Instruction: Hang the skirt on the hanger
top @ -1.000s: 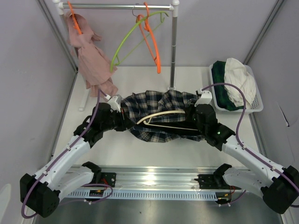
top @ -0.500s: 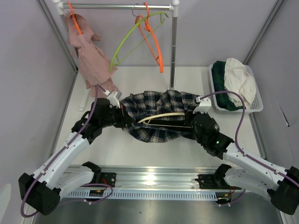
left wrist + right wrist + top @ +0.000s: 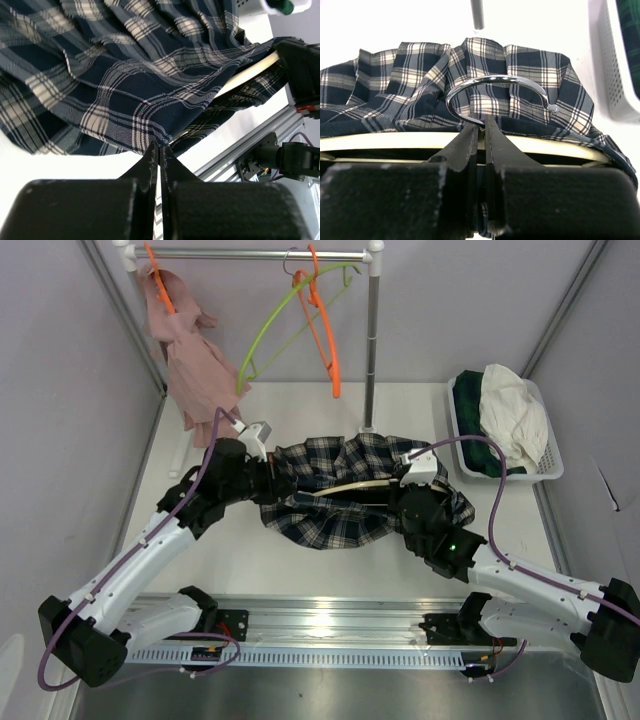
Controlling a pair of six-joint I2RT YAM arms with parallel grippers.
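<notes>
The left gripper is clamped tight on a fold at the edge of the plaid skirt, its fingers pressed together with cloth between the tips. The right gripper is pinched on the cream hanger at its neck (just under the chrome hook). The skirt lies bunched on the white table between both arms, draped partly over the hanger.
</notes>
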